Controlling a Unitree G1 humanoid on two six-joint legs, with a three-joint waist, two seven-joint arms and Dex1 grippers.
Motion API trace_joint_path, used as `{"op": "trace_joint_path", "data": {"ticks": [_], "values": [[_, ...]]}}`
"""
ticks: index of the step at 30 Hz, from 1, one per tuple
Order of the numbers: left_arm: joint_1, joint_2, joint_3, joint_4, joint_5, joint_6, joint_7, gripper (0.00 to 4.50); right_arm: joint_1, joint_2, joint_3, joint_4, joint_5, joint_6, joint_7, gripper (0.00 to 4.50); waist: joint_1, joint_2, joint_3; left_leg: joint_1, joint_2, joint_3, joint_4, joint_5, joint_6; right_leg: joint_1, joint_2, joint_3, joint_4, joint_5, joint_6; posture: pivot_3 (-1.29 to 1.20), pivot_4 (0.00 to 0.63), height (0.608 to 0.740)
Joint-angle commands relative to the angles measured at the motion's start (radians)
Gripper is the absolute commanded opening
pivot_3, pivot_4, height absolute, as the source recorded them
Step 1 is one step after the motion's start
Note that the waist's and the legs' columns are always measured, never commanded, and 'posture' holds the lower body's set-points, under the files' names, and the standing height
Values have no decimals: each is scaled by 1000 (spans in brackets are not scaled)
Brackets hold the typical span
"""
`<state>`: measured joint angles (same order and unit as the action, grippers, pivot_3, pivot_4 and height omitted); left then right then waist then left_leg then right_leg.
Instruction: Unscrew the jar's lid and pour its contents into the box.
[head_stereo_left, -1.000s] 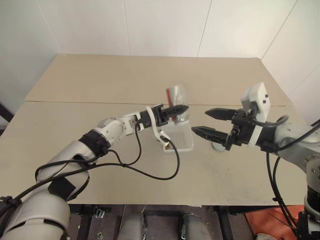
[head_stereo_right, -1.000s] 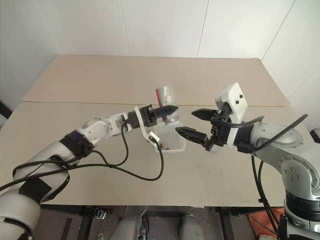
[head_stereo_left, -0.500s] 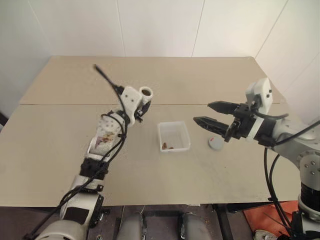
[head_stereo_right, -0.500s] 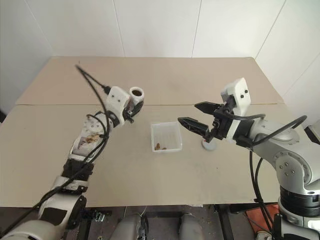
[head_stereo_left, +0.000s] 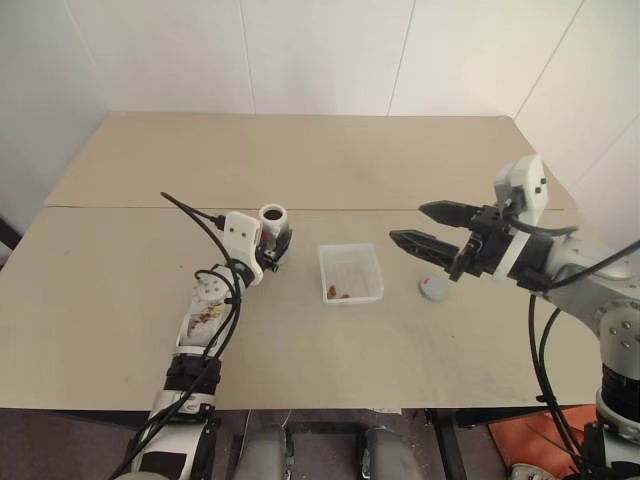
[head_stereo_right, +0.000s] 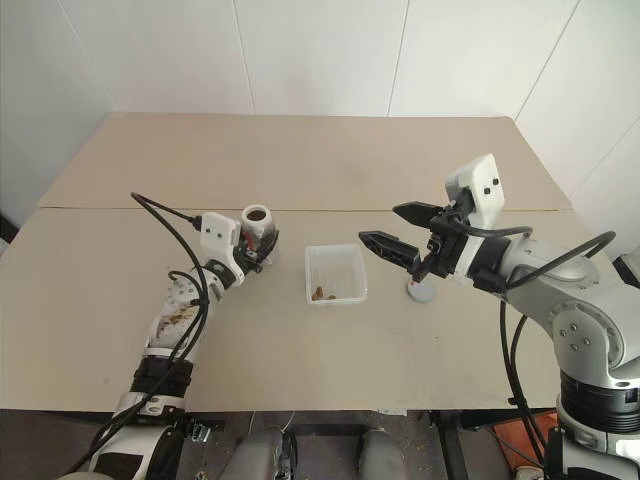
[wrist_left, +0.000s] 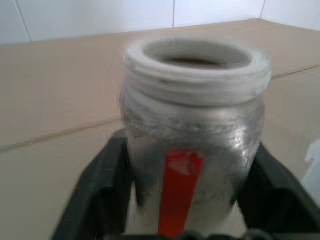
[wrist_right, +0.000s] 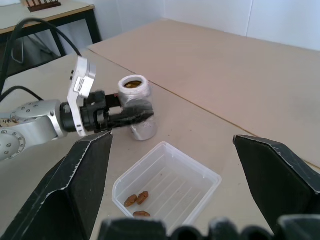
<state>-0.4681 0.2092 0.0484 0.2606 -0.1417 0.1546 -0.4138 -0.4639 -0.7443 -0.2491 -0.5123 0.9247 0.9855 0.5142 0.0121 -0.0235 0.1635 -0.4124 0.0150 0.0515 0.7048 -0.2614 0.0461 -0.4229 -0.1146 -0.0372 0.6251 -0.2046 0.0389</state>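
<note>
So on the left, the jar (head_stereo_right: 256, 232) is standing upright on the tabletop (head_stereo_right: 330, 160) with its mouth open, well left of the box (head_stereo_right: 336, 274). The left gripper (head_stereo_right: 262, 248) has its jaws either side of the jar; can't tell if they're clamped or already loosening. The brown bits (head_stereo_right: 319, 293) are sitting in the box, so I'd say the pour is done and this is the put-down. Next it just needs to let go cleanly and back off without tipping it. Right gripper (head_stereo_right: 397, 231) hangs with jaws wide apart, empty, above the lid (head_stereo_right: 419, 291) lying right of the box.
</note>
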Motion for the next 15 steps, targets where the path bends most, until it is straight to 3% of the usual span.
{"op": "trace_joint_path", "data": {"ticks": [1, 2, 8, 12, 15], "values": [[32, 44, 15, -93, -29, 31, -35, 4145, 6, -22, -39, -37, 14, -16, 0, 4500, -1, 0, 0, 0, 0, 0, 0, 0, 0, 0, 0, 0, 0, 0, 0, 0, 150, 740], [53, 64, 22, -133, -37, 44, -47, 4440, 11, -24, -41, -37, 14, -17, 3, 4500, -2, 0, 0, 0, 0, 0, 0, 0, 0, 0, 0, 0, 0, 0, 0, 0, 150, 740], [247, 244, 78, -423, -117, 128, -181, 4440, 52, -64, -52, -9, -5, -40, 60, 4500, -5, 0, 0, 1, 2, 0, -1, 0, 0, -1, 0, 1, 0, 0, 0, 0, 150, 740], [371, 418, 221, -544, -230, 102, -349, 4440, 161, -115, -53, -7, -113, -205, 215, 4500, -2, 0, 0, 2, 2, 0, -2, 0, 0, -1, 0, 2, -2, 0, -1, 0, 150, 740], [362, 530, 308, -575, -348, 160, -445, 4440, 233, -153, -49, 60, -196, -318, 324, 4500, 5, 0, 0, 3, 2, 0, -2, 0, 0, 0, 0, 1, -5, -1, -1, 0, 150, 740]]}}
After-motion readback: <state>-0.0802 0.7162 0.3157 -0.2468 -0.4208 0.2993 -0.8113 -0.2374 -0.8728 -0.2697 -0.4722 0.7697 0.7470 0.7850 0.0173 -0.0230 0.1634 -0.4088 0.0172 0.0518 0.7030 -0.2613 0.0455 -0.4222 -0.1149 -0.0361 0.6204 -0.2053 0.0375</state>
